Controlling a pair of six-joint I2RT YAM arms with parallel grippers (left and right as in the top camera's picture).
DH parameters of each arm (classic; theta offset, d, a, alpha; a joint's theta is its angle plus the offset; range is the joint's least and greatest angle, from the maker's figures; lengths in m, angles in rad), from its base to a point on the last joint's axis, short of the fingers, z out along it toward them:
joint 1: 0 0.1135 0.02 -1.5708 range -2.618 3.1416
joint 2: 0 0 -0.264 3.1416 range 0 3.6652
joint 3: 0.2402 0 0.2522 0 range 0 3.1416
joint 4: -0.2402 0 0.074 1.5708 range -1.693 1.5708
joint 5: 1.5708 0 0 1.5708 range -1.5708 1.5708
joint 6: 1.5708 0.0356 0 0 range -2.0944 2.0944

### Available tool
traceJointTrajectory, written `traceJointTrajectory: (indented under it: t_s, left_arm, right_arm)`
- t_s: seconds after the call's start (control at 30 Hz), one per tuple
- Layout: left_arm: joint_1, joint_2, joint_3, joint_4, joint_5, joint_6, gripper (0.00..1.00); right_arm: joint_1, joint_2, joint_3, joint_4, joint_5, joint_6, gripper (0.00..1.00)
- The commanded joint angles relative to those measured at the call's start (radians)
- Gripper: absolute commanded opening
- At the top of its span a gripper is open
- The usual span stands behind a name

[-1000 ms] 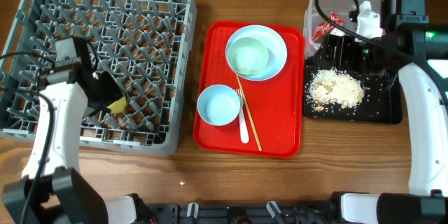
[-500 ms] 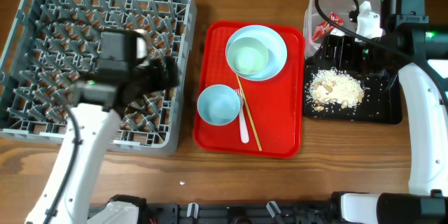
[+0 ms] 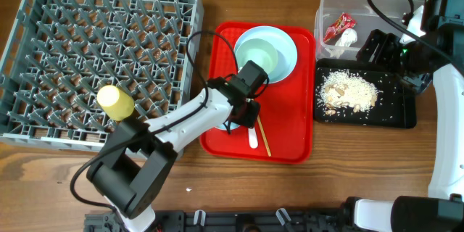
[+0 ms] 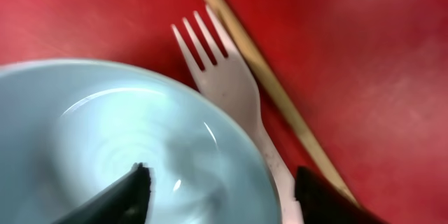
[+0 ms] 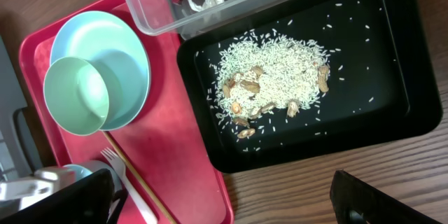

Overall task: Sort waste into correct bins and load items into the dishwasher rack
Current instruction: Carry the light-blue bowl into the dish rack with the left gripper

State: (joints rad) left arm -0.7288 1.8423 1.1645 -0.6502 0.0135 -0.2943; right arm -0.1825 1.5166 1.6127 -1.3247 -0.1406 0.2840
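Now, four containers in the overhead view.

Grey rack (image 3: 72,14), upper left of frame: holds one yellow cup (image 3: 116,102), lying on its side on the pegs near the lower edge. Nothing else seen in it.

Red tray (image 3: 290,127), centre: carries one pale plate (image 3: 288,47) at its top end, with one green bowl (image 3: 257,58) sitting inside the plate. Below that is one blue bowl (image 4: 105,133), mostly covered by the left arm from above. One white fork (image 4: 227,87) lies just beside that bowl, its tines pointing toward the plate. The chopsticks (image 4: 280,98) lie along the fork's far side and read as a single thin line; I cannot tell whether they are a pair.

Clear tub (image 3: 366,3), upper right: one red wrapper (image 3: 339,26) and one white tissue (image 3: 350,38), both in its lower left corner, touching.

Black tray (image 3: 395,112), just below the tub: one heap of rice-like food scraps (image 3: 348,92) with brown bits, and loose grains scattered around it.

Left gripper (image 4: 222,185): fingers spread, one tip over the blue bowl's inside, the other over the tray outside the rim. No contact is visible.

Right gripper (image 5: 220,196): fingers wide apart, holding nothing, above the tub and black tray.
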Motion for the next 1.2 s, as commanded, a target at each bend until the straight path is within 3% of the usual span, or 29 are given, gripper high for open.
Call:
traceJointTrajectory:
  t_s: [0.0, 0.03, 0.1, 0.2, 0.27, 0.53, 0.63, 0.7, 0.8, 0.83, 0.87, 0.97, 1.07, 1.17]
  left_arm:
    - [-0.006, 0.013, 0.006, 0.005, -0.016, -0.002, 0.45]
    - [-0.007, 0.014, 0.006, 0.009, -0.015, -0.002, 0.36]
    - [-0.009, 0.027, 0.006, 0.012, -0.015, -0.002, 0.35]
    - [-0.016, 0.040, 0.006, 0.012, -0.015, -0.005, 0.22]
    - [-0.016, 0.039, 0.007, 0.011, -0.015, -0.005, 0.06]
    - [0.017, -0.183, 0.170, -0.076, -0.010, 0.022, 0.04]
    - [0.154, -0.298, 0.211, -0.073, 0.036, 0.067, 0.04]
    - [0.301, -0.348, 0.211, -0.068, 0.206, 0.141, 0.04]
    - [0.594, -0.346, 0.211, -0.062, 0.604, 0.263, 0.04]
    - [0.733, -0.317, 0.211, -0.037, 0.798, 0.295, 0.04]
    - [0.782, -0.300, 0.211, -0.022, 0.862, 0.295, 0.04]
    - [0.982, -0.152, 0.211, 0.092, 1.234, 0.283, 0.04]
    - [1.060, -0.006, 0.211, 0.132, 1.404, 0.283, 0.04]
    - [1.117, 0.115, 0.211, 0.137, 1.476, 0.283, 0.04]
  right_arm:
    - [0.000, -0.002, 0.016, -0.005, 0.010, 0.004, 1.00]
    - [0.000, -0.002, 0.016, -0.005, 0.010, 0.004, 1.00]
    - [0.000, -0.002, 0.016, -0.005, 0.010, 0.004, 1.00]
    - [0.000, -0.002, 0.016, -0.008, 0.011, 0.004, 1.00]
    - [0.000, -0.002, 0.016, -0.008, 0.011, 0.003, 1.00]
    - [0.000, -0.002, 0.016, -0.008, 0.014, 0.003, 1.00]
    - [0.000, -0.002, 0.016, -0.008, 0.014, 0.003, 1.00]
    - [0.000, -0.002, 0.016, -0.008, 0.014, 0.003, 1.00]
    - [0.000, -0.002, 0.016, -0.008, 0.014, 0.004, 1.00]
    - [0.000, -0.002, 0.016, -0.008, 0.014, 0.003, 1.00]
    - [0.000, -0.002, 0.016, -0.008, 0.014, 0.003, 1.00]
    - [0.000, -0.002, 0.016, -0.009, 0.014, 0.003, 1.00]
    - [0.000, -0.002, 0.016, -0.012, 0.014, -0.006, 1.00]
    - [0.000, -0.002, 0.016, -0.015, 0.014, -0.023, 1.00]
